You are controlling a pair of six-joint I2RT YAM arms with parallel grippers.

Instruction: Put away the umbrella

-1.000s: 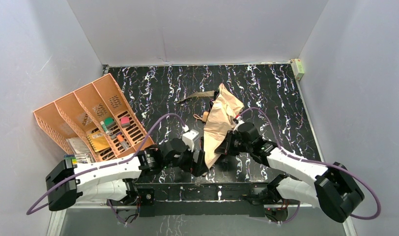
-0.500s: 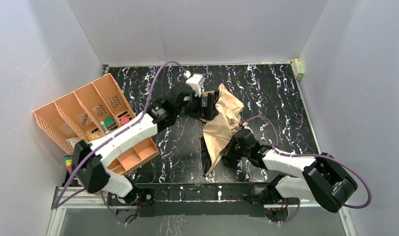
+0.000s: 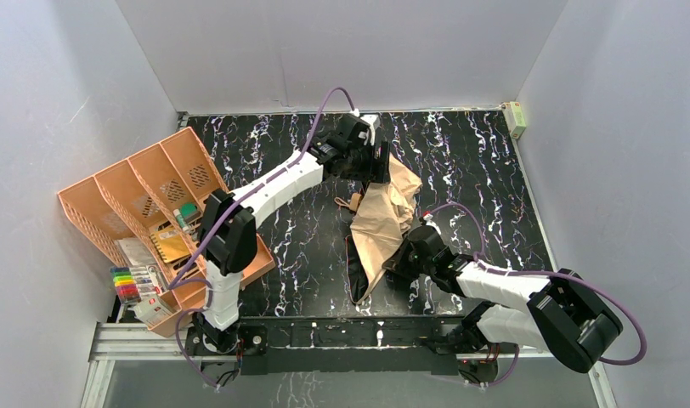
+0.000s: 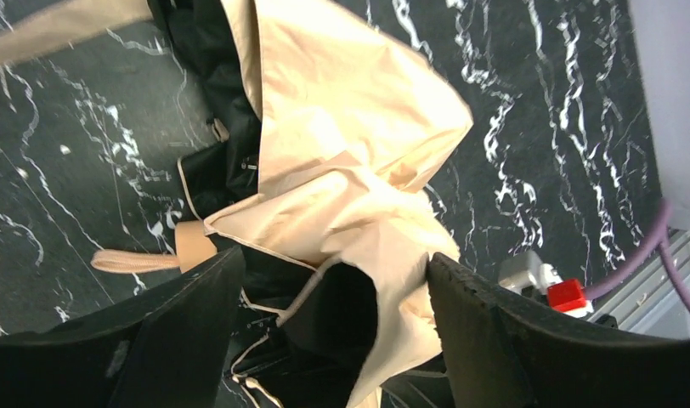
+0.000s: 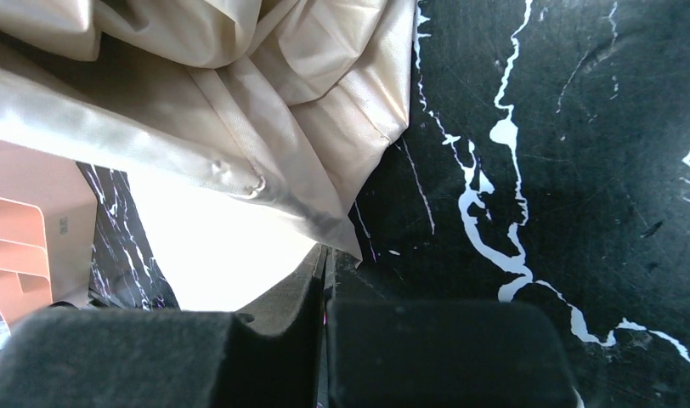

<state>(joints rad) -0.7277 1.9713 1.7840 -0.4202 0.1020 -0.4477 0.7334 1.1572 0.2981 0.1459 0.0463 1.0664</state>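
While the umbrella (image 3: 384, 212) is collapsed, it's nowhere near stowed: tan canopy loose and bunched, black lining showing, lying on the table between the two claws.

Left gripper (image 4: 333, 259) hangs right above its far end, fingers spread wide, gripping nothing. Canopy folds sit below the gap, small tan handle (image 4: 193, 245) just beside one finger.

Right gripper (image 5: 323, 310) is at the near end, clenched. Looks like it's pinching a thin edge of canopy: fabric runs straight into the seam between the pads.

Strap (image 4: 61, 21) lies undone beyond the left claw.

My read: early-to-mid. Left to do: gather folds, wrap, strap, then move it somewhere. Where it's meant to go, can't tell.

Surface is a black marble-pattern tabletop (image 3: 477, 161); fabric should slide on it easily. Orange desk organizer (image 3: 138, 195) sits well off to the left claw's left, stuffed with stationery. Plain grey walls (image 3: 342, 51) on three sides, small pale box (image 3: 514, 119) in the corner far beyond the right claw.
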